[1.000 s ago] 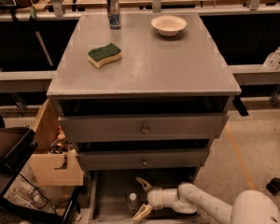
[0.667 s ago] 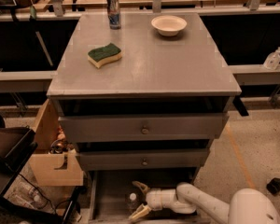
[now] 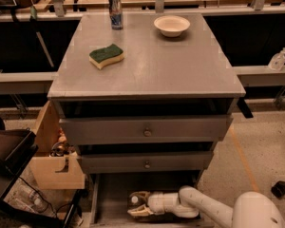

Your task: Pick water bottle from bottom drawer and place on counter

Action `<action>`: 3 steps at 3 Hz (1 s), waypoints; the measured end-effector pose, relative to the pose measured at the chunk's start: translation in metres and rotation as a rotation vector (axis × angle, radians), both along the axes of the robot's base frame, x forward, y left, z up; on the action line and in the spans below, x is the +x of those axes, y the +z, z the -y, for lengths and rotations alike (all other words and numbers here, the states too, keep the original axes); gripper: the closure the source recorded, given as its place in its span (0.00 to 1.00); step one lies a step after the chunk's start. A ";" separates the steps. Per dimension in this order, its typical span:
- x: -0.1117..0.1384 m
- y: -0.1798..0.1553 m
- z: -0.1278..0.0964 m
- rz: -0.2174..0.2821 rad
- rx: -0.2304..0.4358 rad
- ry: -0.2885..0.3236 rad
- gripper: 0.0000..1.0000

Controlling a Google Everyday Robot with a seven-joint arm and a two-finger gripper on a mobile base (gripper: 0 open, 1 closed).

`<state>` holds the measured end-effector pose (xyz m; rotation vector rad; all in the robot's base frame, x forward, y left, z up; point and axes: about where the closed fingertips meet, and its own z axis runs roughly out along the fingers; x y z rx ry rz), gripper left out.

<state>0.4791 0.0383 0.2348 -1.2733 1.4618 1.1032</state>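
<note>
The claw (image 3: 136, 206) is reaching low inside the bottom drawer (image 3: 111, 194), sitting right at the water bottle (image 3: 134, 199); whether it is pinching the bottle, I cannot tell. Above, the grey bench (image 3: 180, 65) is carrying a sponge (image 3: 106, 55), a can (image 3: 115, 11) and a bowl (image 3: 171, 25).

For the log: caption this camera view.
Gripper in the bottom drawer at the water bottle; counter holds sponge, can, bowl.
</note>
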 end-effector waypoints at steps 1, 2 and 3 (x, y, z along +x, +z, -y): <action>-0.001 0.000 -0.003 -0.002 0.003 0.004 0.93; -0.002 0.000 -0.004 -0.003 0.005 0.006 1.00; -0.003 0.001 -0.005 -0.003 0.007 0.007 1.00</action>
